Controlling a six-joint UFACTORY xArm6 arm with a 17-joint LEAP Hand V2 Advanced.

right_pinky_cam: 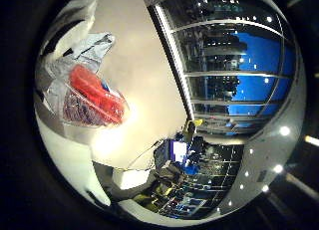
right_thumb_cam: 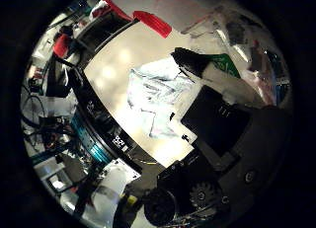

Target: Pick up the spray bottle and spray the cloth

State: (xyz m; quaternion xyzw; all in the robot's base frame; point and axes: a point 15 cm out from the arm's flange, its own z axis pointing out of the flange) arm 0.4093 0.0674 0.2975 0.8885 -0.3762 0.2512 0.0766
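On table: clear bin (right_pinky_cam: 92,108) | holds red item (right_pinky_cam: 94,90)

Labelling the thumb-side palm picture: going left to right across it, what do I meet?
Cluttered room beyond the table edge → teal ring of the arm → crumpled white cloth on the pale table → hand, its black-tipped finger over the cloth.
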